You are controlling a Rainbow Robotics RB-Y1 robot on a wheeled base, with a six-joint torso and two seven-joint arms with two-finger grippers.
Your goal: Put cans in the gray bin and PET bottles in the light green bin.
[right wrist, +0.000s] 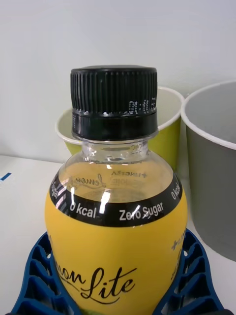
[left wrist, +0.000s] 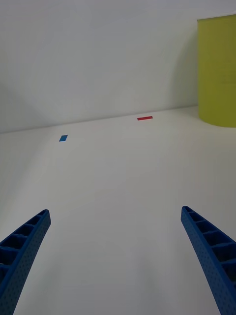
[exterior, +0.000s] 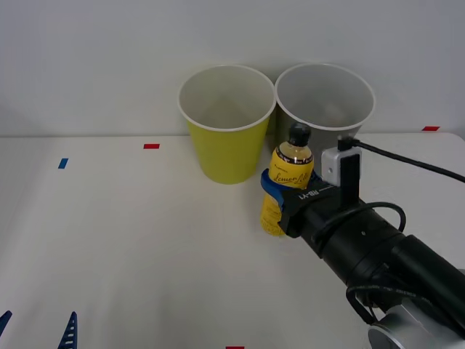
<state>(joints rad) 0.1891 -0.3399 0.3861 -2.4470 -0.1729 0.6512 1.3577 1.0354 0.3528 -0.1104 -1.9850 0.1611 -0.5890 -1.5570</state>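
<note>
PET bottle [exterior: 290,171] upright between right hand [exterior: 280,198] fingers, clamped around its body, left hand [left wrist: 118,256] spread, holding nothing

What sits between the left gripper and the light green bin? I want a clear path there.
Bare white table apart from a red tape mark, seen in the left wrist view between the open left gripper and the light green bin.

wall [exterior: 87,58]: plain white | table [exterior: 131,247]: white, small red and blue tape marks

Right gripper [exterior: 275,205] clamped around a load, left gripper [left wrist: 118,256] parted, parked low
</note>
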